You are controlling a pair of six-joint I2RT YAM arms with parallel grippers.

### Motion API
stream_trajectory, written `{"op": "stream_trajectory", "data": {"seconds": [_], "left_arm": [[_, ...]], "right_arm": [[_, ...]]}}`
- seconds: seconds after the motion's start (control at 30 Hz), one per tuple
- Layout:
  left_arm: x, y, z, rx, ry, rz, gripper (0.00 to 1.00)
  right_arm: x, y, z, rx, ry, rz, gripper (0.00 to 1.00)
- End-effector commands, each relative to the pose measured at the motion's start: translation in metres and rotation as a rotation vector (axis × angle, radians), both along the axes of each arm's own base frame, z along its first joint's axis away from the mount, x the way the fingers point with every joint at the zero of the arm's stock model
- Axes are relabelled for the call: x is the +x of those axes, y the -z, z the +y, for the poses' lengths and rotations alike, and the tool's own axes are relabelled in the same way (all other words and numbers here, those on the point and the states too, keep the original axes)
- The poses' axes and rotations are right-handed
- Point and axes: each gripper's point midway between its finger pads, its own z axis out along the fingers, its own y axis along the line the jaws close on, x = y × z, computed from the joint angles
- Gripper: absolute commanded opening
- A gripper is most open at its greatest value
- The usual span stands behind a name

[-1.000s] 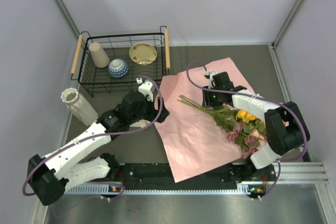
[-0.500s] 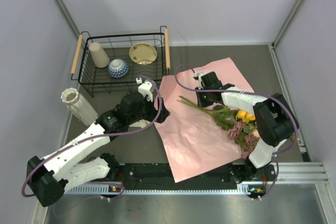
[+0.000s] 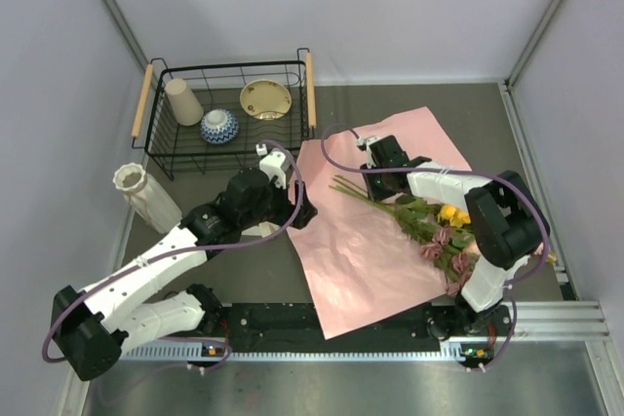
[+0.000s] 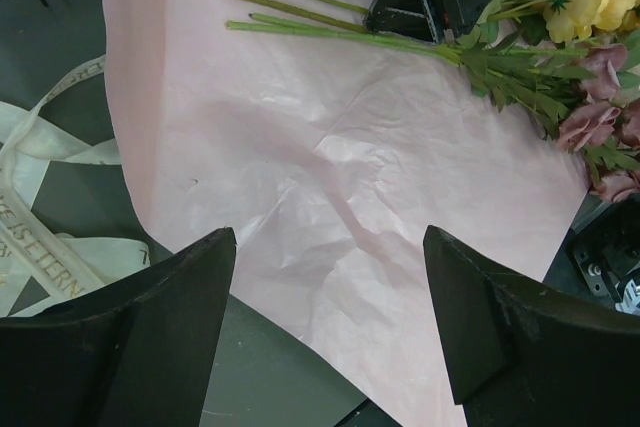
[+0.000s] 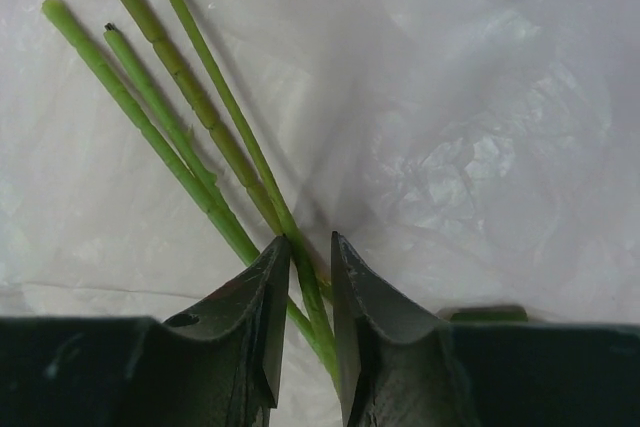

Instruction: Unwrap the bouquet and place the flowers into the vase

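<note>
The bouquet's paper (image 3: 361, 250) lies spread flat, pink side up, on the table. The flowers (image 3: 450, 231) rest across it, blossoms to the right and green stems (image 3: 353, 189) pointing left. My right gripper (image 3: 376, 185) is down on the stems near their cut ends. In the right wrist view its jaws (image 5: 310, 239) are nearly shut on the stems (image 5: 170, 127). My left gripper (image 3: 300, 209) hovers open over the paper's left edge (image 4: 300, 187), with nothing between its fingers (image 4: 200, 277). The ribbed cream vase (image 3: 146, 197) stands at the far left.
A cream ribbon (image 4: 50, 197) lies loose on the table left of the paper. A black wire basket (image 3: 156, 143) at the back left holds a beige cup (image 3: 182, 101), a blue-and-white bowl (image 3: 219, 127) and a yellow dish (image 3: 265, 99).
My right gripper slid left along the stems toward their cut ends and its jaws narrowed onto them. The left arm barely moved.
</note>
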Motion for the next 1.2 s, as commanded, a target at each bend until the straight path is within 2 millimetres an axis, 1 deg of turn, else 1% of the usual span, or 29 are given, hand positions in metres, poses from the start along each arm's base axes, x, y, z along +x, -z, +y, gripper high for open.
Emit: {"op": "stream_trajectory", "data": {"seconds": [0.0, 0.1, 0.2, 0.33, 0.37, 0.43, 0.47, 0.5, 0.53, 0.57, 0.67, 0.7, 0.73, 0.8, 0.83, 0.87, 0.9, 0.93, 0.97, 1.0, 1.03, 1.07, 1.1, 1.13, 1.17], "left_arm": [[0.007, -0.029, -0.014, -0.067, 0.029, -0.056, 0.81], [0.006, -0.031, -0.014, -0.072, 0.032, -0.059, 0.81], [0.006, -0.032, -0.014, -0.073, 0.031, -0.062, 0.81], [0.007, -0.033, -0.013, -0.07, 0.028, -0.069, 0.81], [0.008, -0.033, -0.012, -0.068, 0.024, -0.071, 0.81], [0.008, -0.035, -0.012, -0.065, 0.023, -0.08, 0.82], [0.008, -0.035, -0.011, -0.065, 0.023, -0.079, 0.82], [0.008, -0.037, -0.012, -0.068, 0.023, -0.083, 0.82], [0.008, -0.037, -0.012, -0.07, 0.024, -0.084, 0.81], [0.008, -0.038, -0.012, -0.069, 0.026, -0.084, 0.82], [0.009, -0.04, -0.016, -0.078, 0.047, -0.093, 0.82], [0.009, -0.042, -0.019, -0.084, 0.058, -0.097, 0.81], [0.01, -0.046, -0.022, -0.091, 0.073, -0.11, 0.82], [0.002, -0.052, -0.032, -0.126, 0.147, -0.111, 0.82], [0.0, -0.06, -0.039, -0.159, 0.183, -0.135, 0.82], [-0.012, -0.065, -0.047, -0.198, 0.26, -0.129, 0.82], [-0.016, -0.07, -0.052, -0.221, 0.294, -0.134, 0.82], [-0.022, -0.073, -0.057, -0.25, 0.332, -0.131, 0.82], [-0.03, -0.083, -0.065, -0.3, 0.404, -0.147, 0.82], [-0.035, -0.087, -0.07, -0.324, 0.44, -0.144, 0.82], [-0.039, -0.091, -0.074, -0.351, 0.463, -0.131, 0.82], [-0.04, -0.1, -0.078, -0.384, 0.482, -0.153, 0.82], [-0.044, -0.104, -0.081, -0.404, 0.508, -0.147, 0.82], [-0.044, -0.107, -0.082, -0.425, 0.504, -0.134, 0.82], [-0.043, -0.112, -0.083, -0.442, 0.5, -0.145, 0.82]], "right_arm": [[0.009, -0.002, -0.002, -0.043, 0.0, -0.048, 0.24], [0.009, -0.005, 0.0, -0.044, -0.006, -0.057, 0.21], [0.011, -0.016, 0.001, -0.042, -0.004, -0.091, 0.17], [0.017, -0.044, -0.002, -0.028, 0.019, -0.162, 0.13], [0.019, -0.059, -0.005, -0.019, 0.035, -0.201, 0.11], [0.021, -0.08, -0.008, -0.003, 0.05, -0.251, 0.06], [0.022, -0.103, -0.011, 0.018, 0.07, -0.303, 0.03], [0.021, -0.114, -0.011, 0.03, 0.074, -0.329, 0.0], [0.021, -0.125, -0.014, 0.039, 0.086, -0.356, 0.0], [0.019, -0.149, -0.016, 0.068, 0.096, -0.407, 0.0], [0.017, -0.183, -0.022, 0.104, 0.117, -0.48, 0.0], [0.013, -0.198, -0.024, 0.126, 0.126, -0.508, 0.0], [0.012, -0.206, -0.027, 0.135, 0.134, -0.523, 0.0], [0.006, -0.226, -0.029, 0.178, 0.152, -0.553, 0.0], [0.003, -0.23, -0.027, 0.197, 0.146, -0.553, 0.0], [0.001, -0.236, -0.025, 0.228, 0.153, -0.554, 0.0], [-0.003, -0.245, -0.025, 0.259, 0.158, -0.565, 0.0], [-0.006, -0.249, -0.023, 0.292, 0.158, -0.559, 0.0], [-0.008, -0.254, -0.02, 0.354, 0.192, -0.543, 0.0], [-0.011, -0.258, -0.016, 0.401, 0.199, -0.528, 0.0], [-0.017, -0.267, -0.005, 0.513, 0.193, -0.492, 0.0], [-0.02, -0.27, 0.002, 0.566, 0.185, -0.475, 0.0], [-0.025, -0.274, 0.01, 0.622, 0.165, -0.453, 0.0], [-0.03, -0.282, 0.021, 0.691, 0.126, -0.439, 0.0], [-0.033, -0.28, 0.026, 0.74, 0.144, -0.401, 0.0]]}}
